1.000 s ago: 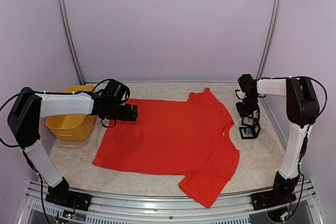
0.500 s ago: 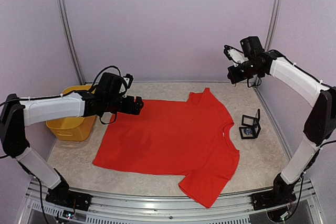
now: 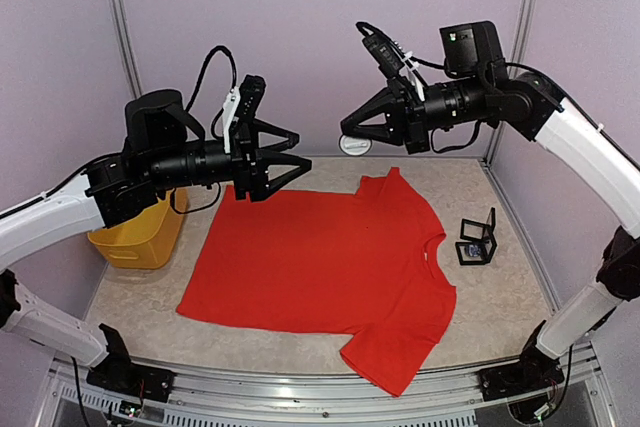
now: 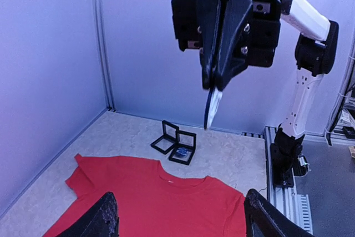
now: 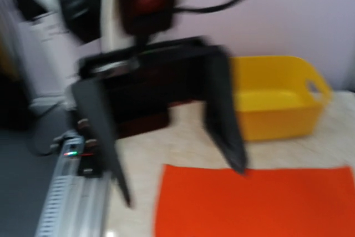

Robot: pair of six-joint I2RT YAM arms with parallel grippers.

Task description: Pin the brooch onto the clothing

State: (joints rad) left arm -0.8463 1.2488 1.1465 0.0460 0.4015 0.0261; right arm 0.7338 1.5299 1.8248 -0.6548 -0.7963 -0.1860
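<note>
The red T-shirt (image 3: 320,267) lies flat on the table, neck toward the right; it also shows in the left wrist view (image 4: 155,203) and the right wrist view (image 5: 255,203). My right gripper (image 3: 345,127) is raised above the shirt's far edge and points left. Seen head-on in the left wrist view (image 4: 211,84), its fingers are together on a small whitish round piece (image 3: 353,145), apparently the brooch (image 4: 213,105). My left gripper (image 3: 300,150) is raised, wide open and empty, facing the right one a short gap away.
A yellow bin (image 3: 135,237) stands at the far left, also in the right wrist view (image 5: 277,98). An open black display box (image 3: 477,240) with a small blue thing inside lies right of the shirt, also in the left wrist view (image 4: 176,142). The right wrist view is blurred.
Both arms rose from the table. The left gripper left the shirt's far left corner. The right gripper left the black box and swung left to face it.
</note>
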